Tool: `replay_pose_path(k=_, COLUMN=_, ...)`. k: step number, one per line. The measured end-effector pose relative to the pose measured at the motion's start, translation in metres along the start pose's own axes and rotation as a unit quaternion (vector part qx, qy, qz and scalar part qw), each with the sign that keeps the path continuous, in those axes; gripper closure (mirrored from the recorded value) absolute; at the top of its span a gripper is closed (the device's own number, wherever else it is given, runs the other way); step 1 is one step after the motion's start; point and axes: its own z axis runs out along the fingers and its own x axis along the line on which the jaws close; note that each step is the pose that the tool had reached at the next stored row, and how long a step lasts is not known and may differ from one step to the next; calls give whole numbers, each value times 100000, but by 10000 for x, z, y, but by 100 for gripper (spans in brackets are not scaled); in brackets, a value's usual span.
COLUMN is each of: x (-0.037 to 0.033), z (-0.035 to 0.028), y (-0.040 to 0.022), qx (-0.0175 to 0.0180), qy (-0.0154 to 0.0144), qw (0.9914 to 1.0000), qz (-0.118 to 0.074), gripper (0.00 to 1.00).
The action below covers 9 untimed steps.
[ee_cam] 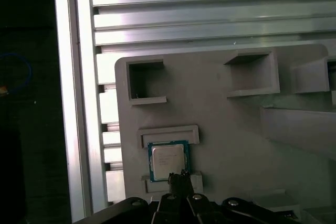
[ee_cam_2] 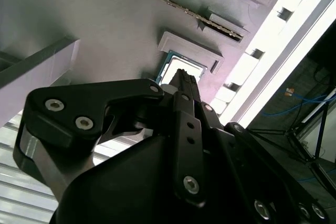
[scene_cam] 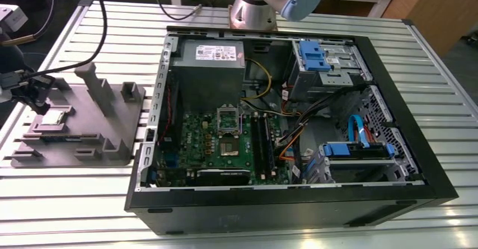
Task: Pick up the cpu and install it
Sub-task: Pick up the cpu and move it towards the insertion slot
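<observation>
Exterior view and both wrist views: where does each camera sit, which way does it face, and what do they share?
Exterior view: off the arm, looking down on the open computer case and grey tray; shows arm base and gripper over the tray.
First wrist view: on the wrist, looking down past the gripper at the cpu in the tray.
Second wrist view: on the wrist, looking obliquely along the gripper at the cpu.
Shared: all three show gripper, cpu, tray.

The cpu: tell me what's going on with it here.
The arm's gripper hangs over the grey tray, right at the cpu, which lies flat in its recess, not yet lifted. Whether they touch is unclear. The open computer case with the green motherboard sits toward the exterior view's right.
</observation>
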Motion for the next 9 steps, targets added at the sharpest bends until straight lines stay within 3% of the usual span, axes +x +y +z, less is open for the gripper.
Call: replay_pose_path(k=9, x=2, z=54, y=0, qx=-33, qy=-90, qw=99997, qz=-804, gripper=90)
